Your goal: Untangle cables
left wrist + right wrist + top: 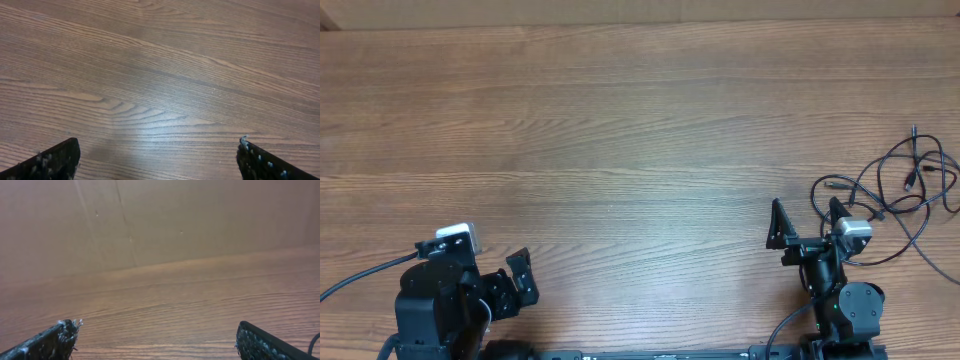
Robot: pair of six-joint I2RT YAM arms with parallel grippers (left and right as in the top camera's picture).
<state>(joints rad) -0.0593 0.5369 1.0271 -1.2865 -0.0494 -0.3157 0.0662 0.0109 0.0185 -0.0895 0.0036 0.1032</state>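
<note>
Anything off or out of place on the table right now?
Only the cables: a tangle of overlapping loops at the far right of the table, just beside the right gripper, with one strand reaching the picture's edge. The left gripper and the right one are open and empty. Nothing looks spilled or broken.

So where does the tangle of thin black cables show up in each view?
Overhead: the thin black cables lie at the right edge, beside the right hand.
Left wrist: not in it.
Right wrist: maybe the thin black curve in the bottom right corner; cannot tell.
Shared landmark: the brown wood-grain table.
</note>
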